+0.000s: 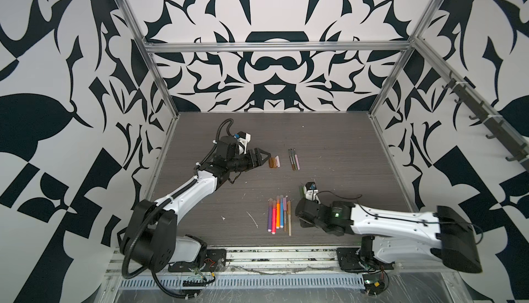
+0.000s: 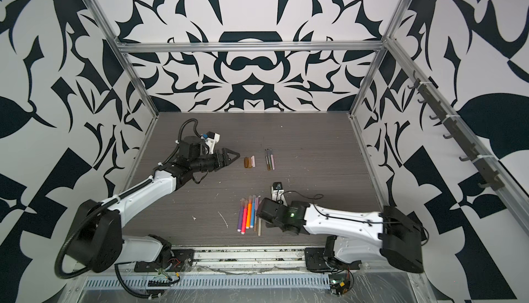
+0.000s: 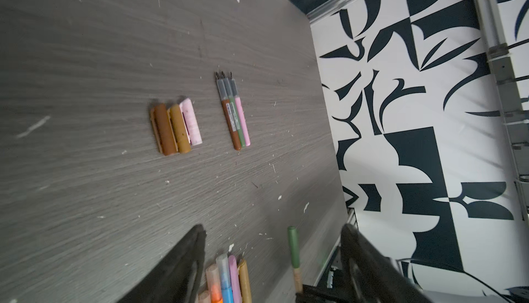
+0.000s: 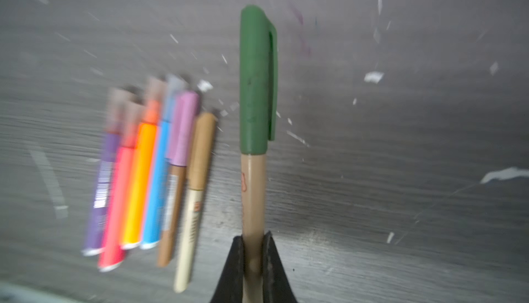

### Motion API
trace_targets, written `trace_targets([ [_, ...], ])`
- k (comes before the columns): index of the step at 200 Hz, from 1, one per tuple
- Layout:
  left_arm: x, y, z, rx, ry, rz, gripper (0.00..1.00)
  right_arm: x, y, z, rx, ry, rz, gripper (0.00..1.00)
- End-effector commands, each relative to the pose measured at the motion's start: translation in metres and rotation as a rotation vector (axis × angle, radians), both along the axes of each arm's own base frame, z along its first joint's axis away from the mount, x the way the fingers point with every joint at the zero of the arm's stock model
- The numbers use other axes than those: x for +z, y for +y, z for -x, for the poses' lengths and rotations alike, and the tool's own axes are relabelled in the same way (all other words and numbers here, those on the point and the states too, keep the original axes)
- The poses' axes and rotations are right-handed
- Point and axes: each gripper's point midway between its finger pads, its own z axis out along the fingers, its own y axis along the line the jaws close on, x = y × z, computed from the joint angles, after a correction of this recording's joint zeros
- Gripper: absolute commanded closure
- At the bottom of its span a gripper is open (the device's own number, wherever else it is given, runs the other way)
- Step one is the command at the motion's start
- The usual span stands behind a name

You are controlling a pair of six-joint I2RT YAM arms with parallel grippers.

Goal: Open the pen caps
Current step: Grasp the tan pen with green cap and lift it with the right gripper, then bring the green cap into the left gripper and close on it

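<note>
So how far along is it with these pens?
Done: three uncapped pens lie at the back, three loose caps beside them. In hand: the right end effector grips a green-capped pen, cap on. Left: six capped pens in the near row.

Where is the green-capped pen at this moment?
Right wrist view: the green-capped pen is clamped by its barrel in the right gripper, just right of the row of capped pens at the table's front.

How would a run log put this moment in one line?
right gripper: shut on green-capped pen | left gripper: open, empty | three uncapped pens, loose caps: on table
</note>
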Motion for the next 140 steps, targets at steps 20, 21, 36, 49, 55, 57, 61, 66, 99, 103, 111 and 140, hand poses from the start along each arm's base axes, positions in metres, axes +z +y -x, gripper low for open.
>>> trace_targets([
  [20, 0.002, -0.045, 0.009, -0.157, 0.065, 0.076, 0.33, 0.065, 0.011, -0.014, 0.13, -0.151, -0.275, 1.0],
  [21, 0.001, -0.046, 0.009, -0.158, 0.068, 0.076, 0.33, 0.066, 0.01, -0.016, 0.127, -0.154, -0.279, 1.0],
  [36, 0.0, -0.061, 0.014, -0.188, 0.081, 0.082, 0.34, 0.078, 0.009, -0.019, 0.137, -0.127, -0.347, 1.0],
  [49, -0.001, -0.072, 0.017, -0.206, 0.093, 0.085, 0.34, 0.082, 0.005, -0.025, 0.12, -0.109, -0.372, 1.0],
  [55, -0.001, -0.076, 0.017, -0.211, 0.097, 0.09, 0.34, 0.083, 0.004, -0.027, 0.115, -0.098, -0.382, 1.0],
  [57, -0.001, -0.077, 0.018, -0.214, 0.099, 0.092, 0.34, 0.082, 0.004, -0.028, 0.114, -0.093, -0.385, 1.0],
  [61, 0.0, -0.079, 0.018, -0.215, 0.1, 0.096, 0.34, 0.081, 0.003, -0.029, 0.107, -0.084, -0.389, 1.0],
  [66, 0.0, -0.082, 0.018, -0.218, 0.101, 0.102, 0.34, 0.08, 0.003, -0.031, 0.103, -0.071, -0.394, 1.0],
  [99, 0.005, -0.099, 0.027, -0.259, 0.103, 0.132, 0.35, 0.076, 0.008, -0.04, 0.094, -0.014, -0.437, 1.0],
  [103, 0.005, -0.1, 0.029, -0.266, 0.103, 0.131, 0.35, 0.076, 0.009, -0.041, 0.094, -0.009, -0.444, 1.0],
  [111, 0.004, -0.104, 0.033, -0.282, 0.108, 0.131, 0.35, 0.075, 0.01, -0.044, 0.09, 0.003, -0.449, 1.0],
  [140, -0.002, -0.115, 0.045, -0.322, 0.128, 0.128, 0.36, 0.073, 0.016, -0.049, 0.104, 0.04, -0.434, 1.0],
])
